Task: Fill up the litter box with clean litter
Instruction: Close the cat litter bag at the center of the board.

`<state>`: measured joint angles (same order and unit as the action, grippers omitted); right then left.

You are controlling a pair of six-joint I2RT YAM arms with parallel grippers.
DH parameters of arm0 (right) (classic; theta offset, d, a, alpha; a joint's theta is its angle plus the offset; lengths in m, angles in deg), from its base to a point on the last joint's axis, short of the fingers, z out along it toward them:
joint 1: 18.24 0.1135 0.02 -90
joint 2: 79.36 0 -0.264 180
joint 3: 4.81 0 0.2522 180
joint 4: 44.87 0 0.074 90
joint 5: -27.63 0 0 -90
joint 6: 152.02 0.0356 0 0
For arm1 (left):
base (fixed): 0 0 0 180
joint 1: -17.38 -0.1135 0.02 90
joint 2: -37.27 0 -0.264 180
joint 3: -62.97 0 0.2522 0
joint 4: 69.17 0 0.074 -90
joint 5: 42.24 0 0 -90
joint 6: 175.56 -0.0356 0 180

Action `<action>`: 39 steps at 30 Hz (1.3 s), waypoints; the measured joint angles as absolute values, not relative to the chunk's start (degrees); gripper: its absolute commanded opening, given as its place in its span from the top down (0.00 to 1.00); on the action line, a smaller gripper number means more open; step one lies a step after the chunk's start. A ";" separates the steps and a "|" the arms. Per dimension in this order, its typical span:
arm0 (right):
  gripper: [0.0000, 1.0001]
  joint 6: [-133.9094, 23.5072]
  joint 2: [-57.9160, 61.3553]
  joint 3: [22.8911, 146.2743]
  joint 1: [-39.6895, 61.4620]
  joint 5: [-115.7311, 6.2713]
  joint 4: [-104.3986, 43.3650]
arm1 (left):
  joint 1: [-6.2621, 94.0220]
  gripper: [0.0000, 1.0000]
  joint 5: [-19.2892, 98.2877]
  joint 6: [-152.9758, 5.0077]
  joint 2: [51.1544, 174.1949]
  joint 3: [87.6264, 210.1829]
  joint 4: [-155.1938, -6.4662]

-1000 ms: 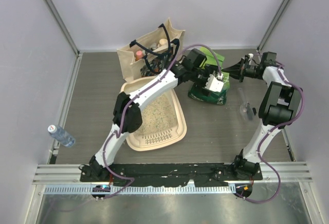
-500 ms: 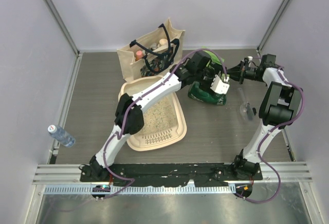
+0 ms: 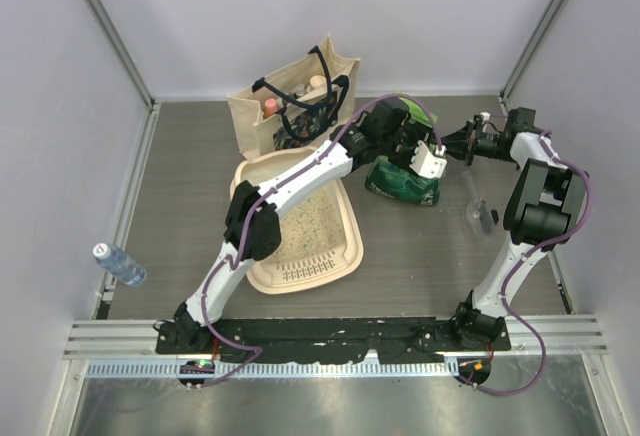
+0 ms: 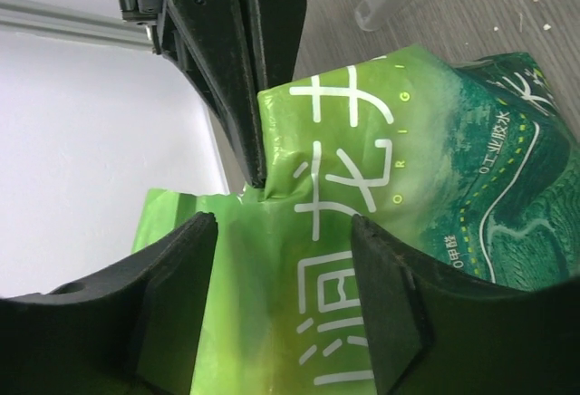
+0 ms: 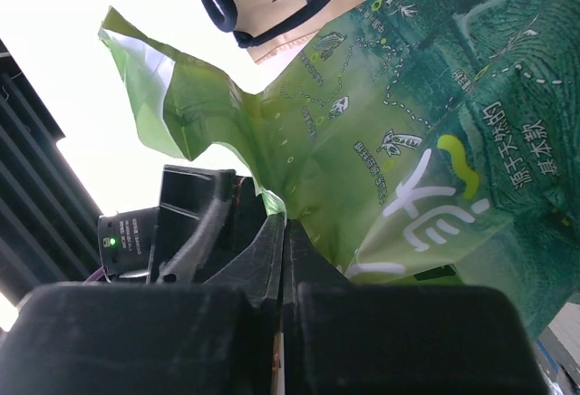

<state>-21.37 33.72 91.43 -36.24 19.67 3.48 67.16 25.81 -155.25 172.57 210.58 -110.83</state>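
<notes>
Table (image 3: 180, 186): grey wood-grain top bearing every item listed below.
Litter box (image 3: 350, 231): cream tray left of centre, long side running near to far, ribbed slotted strip at its near end; the left arm crosses above its far half.
Clean litter (image 3: 310, 218): pale speckled granules spread over the floor of the litter box, short of the rim.
Tote bag (image 3: 250, 111): beige canvas with dark handles, upright just beyond the far end of the litter box, bottles showing inside.
Green bag (image 3: 405, 184): green film with white characters, right of the litter box; base on the table, its crumpled top raised between the two grippers.
Left gripper (image 4: 281, 232): fingers (image 4: 195, 259) apart, one to each side of the bag's upper fold; whether the pads touch the film cannot be told.
Right gripper (image 5: 276, 223): fingers pressed together, pinching the bag's top edge from the right.
Water bottle (image 3: 120, 264): standing at the table's left edge, well apart from the rest.
Clear tube (image 3: 478, 206): lying right of the green bag, near the right arm.
</notes>
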 measured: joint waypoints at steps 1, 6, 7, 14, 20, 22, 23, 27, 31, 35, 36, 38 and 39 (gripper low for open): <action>0.99 -21.37 33.72 91.43 -36.24 19.67 3.48 | 67.14 0.45 25.59 -155.36 172.60 210.58 -111.14; 0.99 -21.39 33.72 91.45 -36.26 19.58 3.43 | 67.14 0.53 24.38 -156.46 173.05 210.60 -112.08; 0.99 -21.42 33.72 91.45 -36.26 19.47 3.45 | 67.14 0.53 24.19 -156.61 173.14 210.60 -112.04; 0.99 -21.48 33.72 91.43 -36.33 19.17 3.45 | 67.14 0.62 22.96 -156.59 173.51 210.45 -110.48; 0.99 -21.68 33.72 91.21 -36.17 18.53 3.26 | 67.12 1.00 22.00 -156.52 174.19 210.45 -110.11; 0.79 -21.57 33.72 91.21 -36.20 18.45 2.91 | 67.01 1.00 21.85 -156.54 174.28 210.45 -110.00; 0.70 -21.42 33.72 91.21 -36.17 18.49 2.45 | 66.98 1.00 21.87 -156.50 174.28 210.45 -110.00; 0.46 -20.74 33.72 92.63 -36.90 19.84 0.24 | 66.92 1.00 22.07 -156.26 174.28 210.60 -110.38; 0.38 -24.94 33.61 99.53 -38.38 18.88 -0.92 | 66.92 1.00 23.79 -153.64 174.30 211.69 -111.66; 0.37 -30.07 31.11 104.56 -40.92 17.72 -3.61 | 67.01 1.00 25.43 -151.21 174.24 211.84 -112.47; 0.36 -31.89 29.32 104.28 -41.51 17.26 -4.02 | 67.12 1.00 25.98 -150.42 174.15 211.84 -112.58; 0.27 -36.61 24.65 102.20 -42.75 16.33 -4.13 | 67.27 1.00 26.85 -148.87 173.86 211.84 -113.02; 0.23 -39.67 22.02 100.74 -43.26 15.89 -4.20 | 67.31 1.00 27.12 -148.13 173.73 211.84 -113.28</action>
